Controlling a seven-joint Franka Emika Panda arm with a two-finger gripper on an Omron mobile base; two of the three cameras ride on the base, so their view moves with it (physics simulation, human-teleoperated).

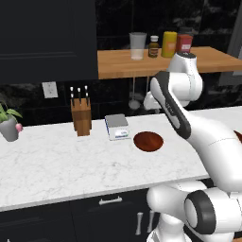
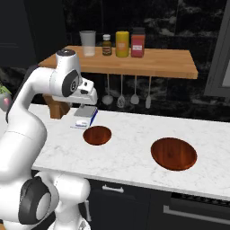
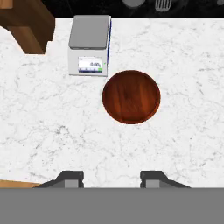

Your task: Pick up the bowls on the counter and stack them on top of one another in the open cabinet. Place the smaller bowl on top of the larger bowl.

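The smaller bowl (image 1: 148,141) (image 2: 97,135) (image 3: 131,96), glossy reddish-brown, rests on the white marble counter (image 1: 61,165) (image 2: 130,130) beside a small grey scale. The larger bowl (image 2: 174,153) lies further right on the same counter, and a sliver of it shows at the right edge of the left base view (image 1: 239,136). My gripper (image 3: 111,177) hangs open well above the counter, nothing between its fingers. In the hand view the smaller bowl sits above and slightly right of the gap between the fingertips.
The grey scale (image 1: 116,126) (image 3: 89,45) and a wooden knife block (image 1: 81,116) (image 2: 56,108) stand left of the smaller bowl. A potted plant (image 1: 9,124) is far left. A wooden shelf (image 2: 148,63) above carries a cup and bottles, with utensils (image 2: 121,96) hanging below.
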